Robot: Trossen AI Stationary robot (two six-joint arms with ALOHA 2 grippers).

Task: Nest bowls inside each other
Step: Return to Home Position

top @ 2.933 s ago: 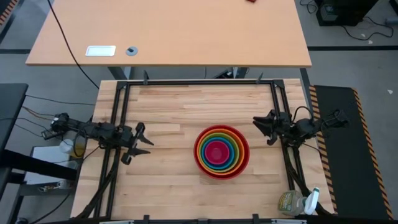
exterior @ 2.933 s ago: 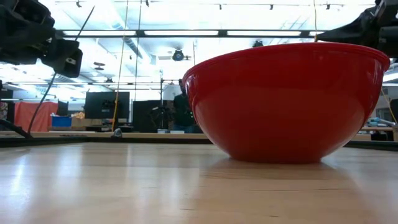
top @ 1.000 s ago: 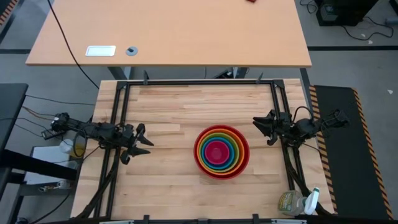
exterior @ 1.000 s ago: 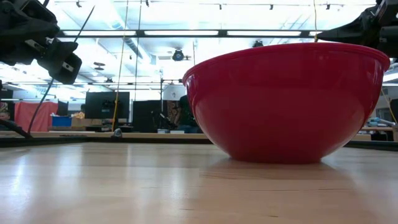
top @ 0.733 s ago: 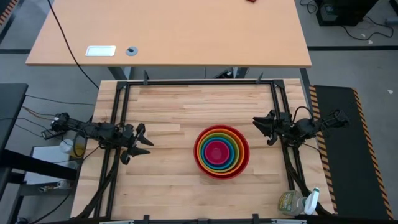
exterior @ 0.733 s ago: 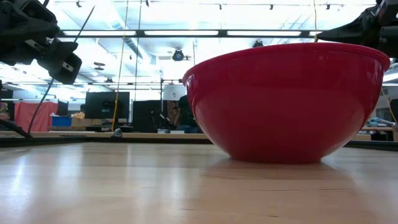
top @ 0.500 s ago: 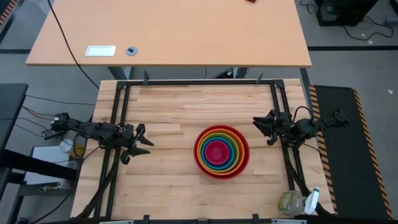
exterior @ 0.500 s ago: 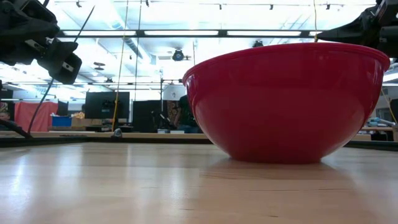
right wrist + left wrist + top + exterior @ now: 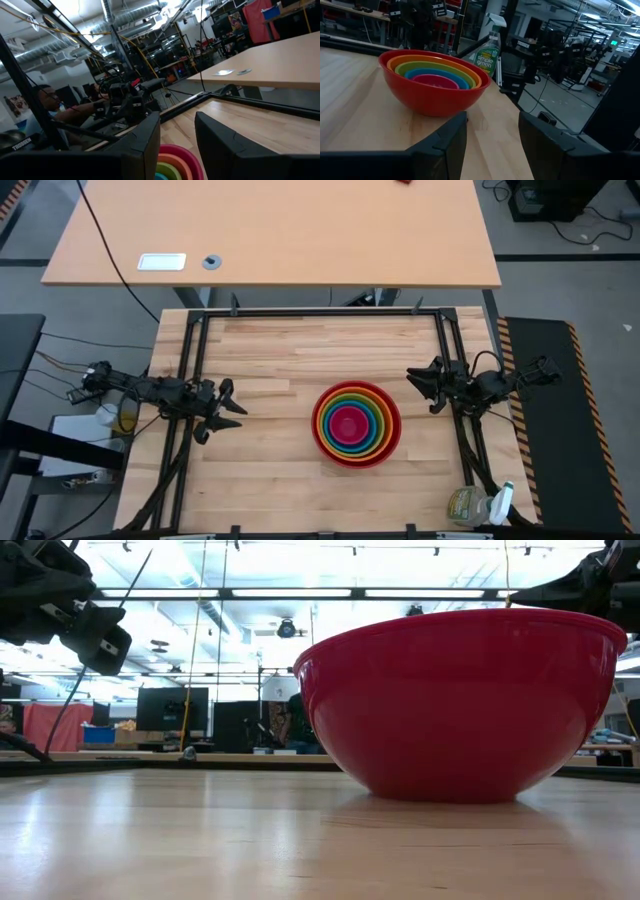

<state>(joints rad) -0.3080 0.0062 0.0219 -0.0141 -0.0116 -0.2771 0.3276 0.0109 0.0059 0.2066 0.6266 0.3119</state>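
Several bowls sit nested on the wooden table, right of centre: a red outer bowl point(image 9: 356, 425) holds orange, green, blue and pink ones. The stack rests on the red bowl's base point(image 9: 455, 790) and also shows in the left wrist view point(image 9: 434, 82) and the right wrist view point(image 9: 177, 162). My left gripper point(image 9: 232, 398) hovers open at the table's left edge, pointing level toward the bowls point(image 9: 492, 145). My right gripper point(image 9: 418, 385) hovers open at the right edge, just beyond the stack point(image 9: 177, 145). Neither has anything between its fingers.
A black frame point(image 9: 320, 312) runs along the table's far, left and right edges. A green spray bottle point(image 9: 480, 505) stands at the near right corner. A second, lighter table point(image 9: 270, 230) lies beyond the far edge. A person point(image 9: 45, 100) sits off the left side.
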